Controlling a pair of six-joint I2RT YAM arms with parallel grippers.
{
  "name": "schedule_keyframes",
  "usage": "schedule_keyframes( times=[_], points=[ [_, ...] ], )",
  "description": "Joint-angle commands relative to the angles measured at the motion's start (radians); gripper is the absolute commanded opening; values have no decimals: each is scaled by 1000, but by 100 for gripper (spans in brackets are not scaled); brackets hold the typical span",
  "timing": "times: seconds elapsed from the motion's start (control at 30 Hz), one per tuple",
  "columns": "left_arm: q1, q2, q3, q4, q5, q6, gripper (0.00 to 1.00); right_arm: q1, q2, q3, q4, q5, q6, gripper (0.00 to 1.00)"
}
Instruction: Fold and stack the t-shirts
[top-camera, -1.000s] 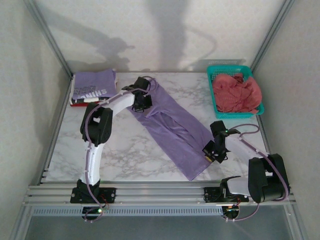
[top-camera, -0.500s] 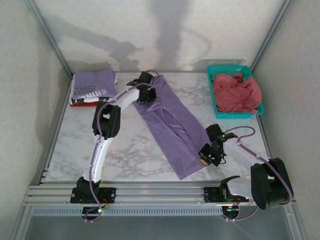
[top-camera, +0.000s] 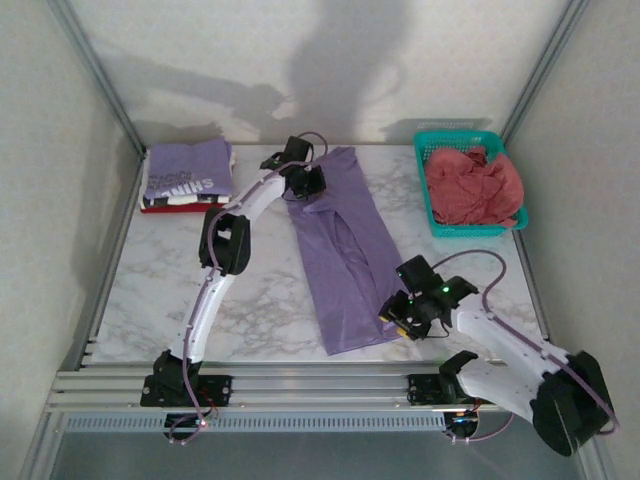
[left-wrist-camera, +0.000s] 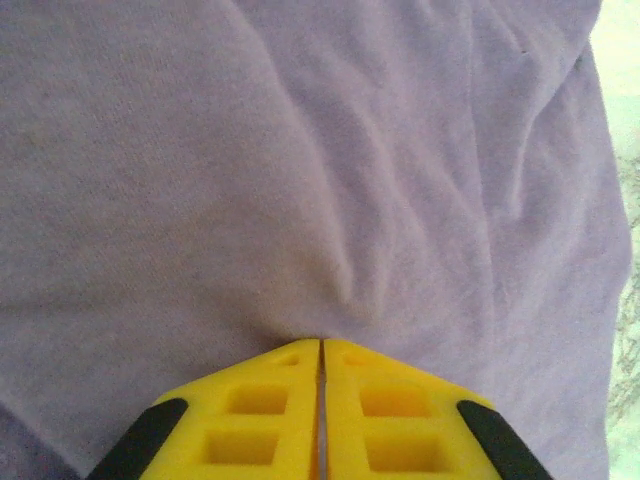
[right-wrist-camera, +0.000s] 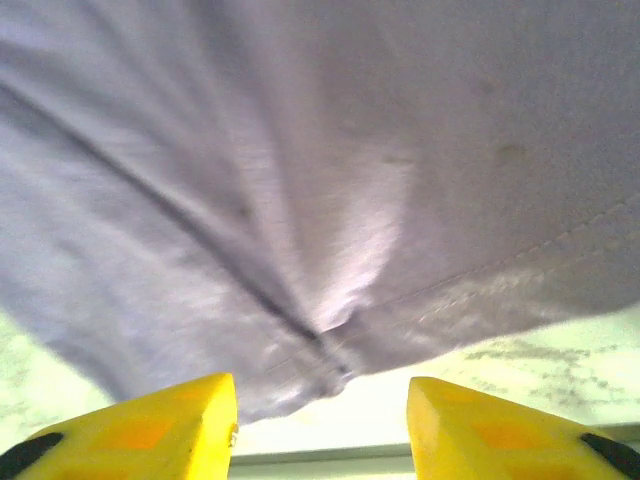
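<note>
limp, light, prone to bunching: lavender t-shirt (top-camera: 340, 250) flat on worktop (top-camera: 250, 300), best pinched at hem corners. left tool (left-wrist-camera: 320, 345) clamped on a cloth pucker; right tool (right-wrist-camera: 320, 400) parted at the hem.

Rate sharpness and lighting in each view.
Top external: sharp and evenly lit, with soft arm shadows on the back wall. Left wrist: the lavender t-shirt shows crisp weave beyond the left gripper, though the top right corner blows out white. Right wrist: soft throughout, with the shirt hem and the right gripper blurred.
</note>
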Motion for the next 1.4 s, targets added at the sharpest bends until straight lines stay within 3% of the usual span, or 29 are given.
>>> schedule_keyframes(
  times=[0.0, 0.13, 0.27, 0.43, 0.57, 1.0, 1.2, 1.37],
  points=[
    [8, -159, -38, -21, -45, 13, 9, 1, -13, 66, -133, 79, -49, 51],
    [4, -318, -241, 9, -93, 22, 10, 1, 101, 101, -98, 20, -124, 47],
    [-5, -431, -456, 78, -115, 5, 5, 7, 232, 155, -70, -14, -185, 32],
    [-32, -445, -582, 148, -114, -26, 0, 18, 306, 142, 19, -69, -163, 12],
    [-55, -416, -611, 164, -142, -31, 0, 21, 330, 104, 64, -78, -128, 5],
    [-74, -362, -713, 238, -206, -26, 0, 106, 434, 41, 211, -126, -38, 3],
    [-56, -278, -628, 232, -198, -8, 0, 218, 542, 96, 306, -131, 39, 4],
    [-42, -188, -449, 160, -204, 53, 0, 297, 648, 226, 350, -115, 71, 4]
  ],
)
